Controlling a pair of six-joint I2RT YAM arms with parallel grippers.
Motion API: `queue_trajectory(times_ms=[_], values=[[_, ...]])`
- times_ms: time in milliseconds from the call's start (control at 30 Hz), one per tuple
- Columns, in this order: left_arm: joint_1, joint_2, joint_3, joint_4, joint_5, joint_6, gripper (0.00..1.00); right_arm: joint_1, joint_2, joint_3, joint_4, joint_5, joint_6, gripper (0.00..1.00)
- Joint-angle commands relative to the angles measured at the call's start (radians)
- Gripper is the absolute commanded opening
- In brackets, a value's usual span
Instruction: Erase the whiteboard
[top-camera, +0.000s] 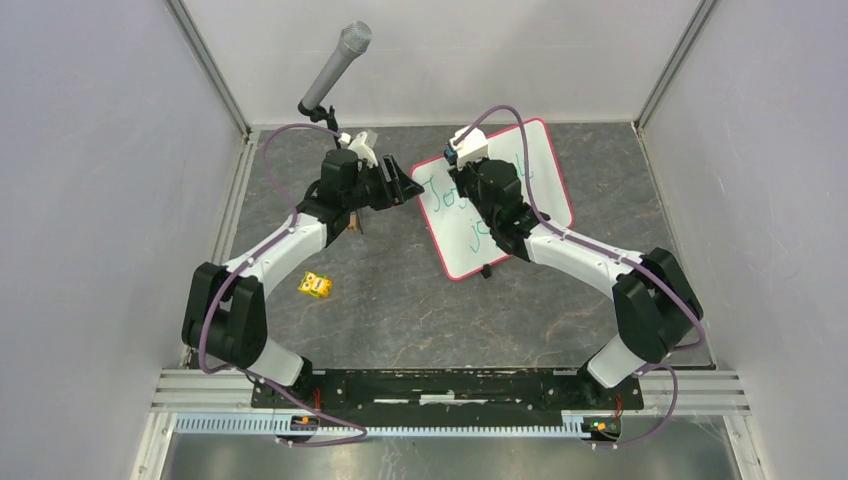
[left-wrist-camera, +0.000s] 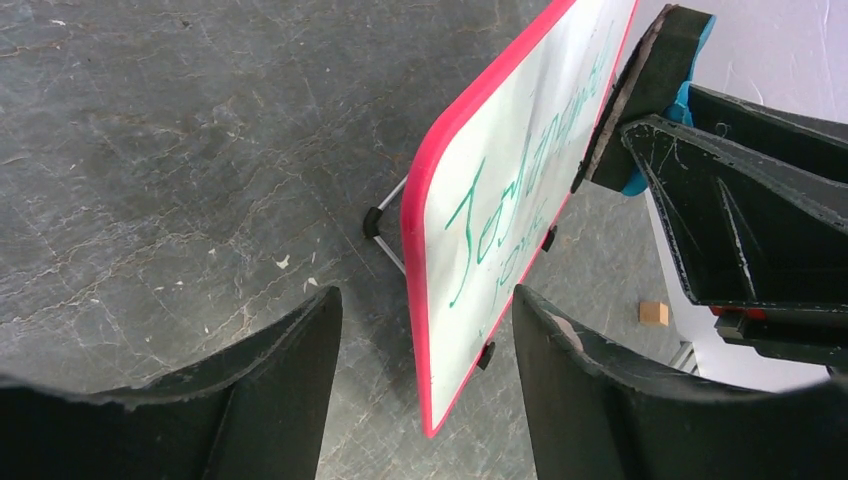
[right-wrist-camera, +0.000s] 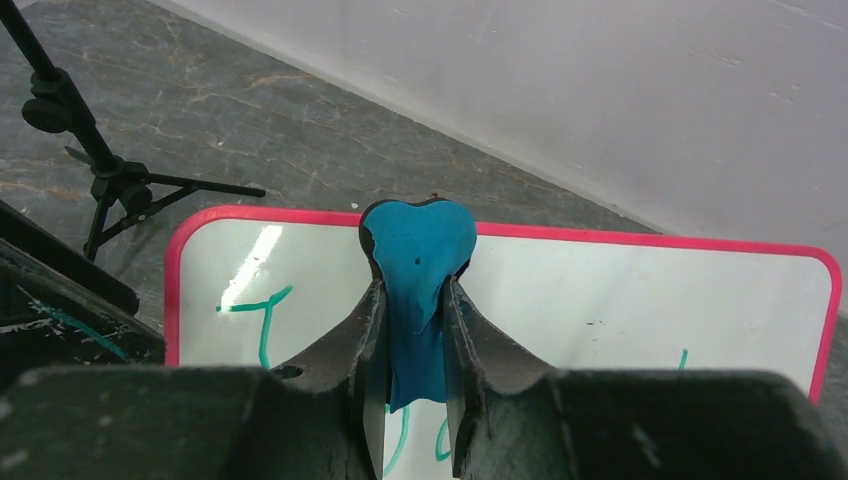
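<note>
The whiteboard (top-camera: 540, 170), white with a pink-red frame and green writing, stands tilted on small black feet at the back middle of the table. My left gripper (top-camera: 404, 190) is open, and the board's left edge (left-wrist-camera: 430, 250) sits between its fingers (left-wrist-camera: 290, 380) without touching them. My right gripper (right-wrist-camera: 415, 292) is shut on a blue eraser (right-wrist-camera: 418, 250) and holds it against the board's face (right-wrist-camera: 620, 300) near the top edge. The eraser (left-wrist-camera: 650, 80) also shows in the left wrist view, with its dark felt side on the board.
A microphone (top-camera: 338, 62) on a small tripod (right-wrist-camera: 95, 165) stands at the back left. A yellow cube (top-camera: 315, 285) lies on the table by the left arm. A small wooden block (left-wrist-camera: 653, 313) lies near the board. Grey walls close in the sides and back.
</note>
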Motion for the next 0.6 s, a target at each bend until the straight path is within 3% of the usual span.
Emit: queue_trajectory(times_ms=[0, 200, 567], values=[[0.004, 0.006, 0.029, 0.044, 0.016, 0.012, 0.67, -0.001, -0.002, 0.044, 0.019, -0.040, -0.005, 0.19], [0.005, 0.031, 0.040, 0.025, 0.004, 0.033, 0.58, 0.004, 0.016, 0.049, 0.025, -0.088, 0.019, 0.19], [-0.001, 0.065, 0.036, 0.078, 0.061, 0.007, 0.47, 0.044, 0.059, 0.065, 0.008, 0.003, -0.040, 0.18]])
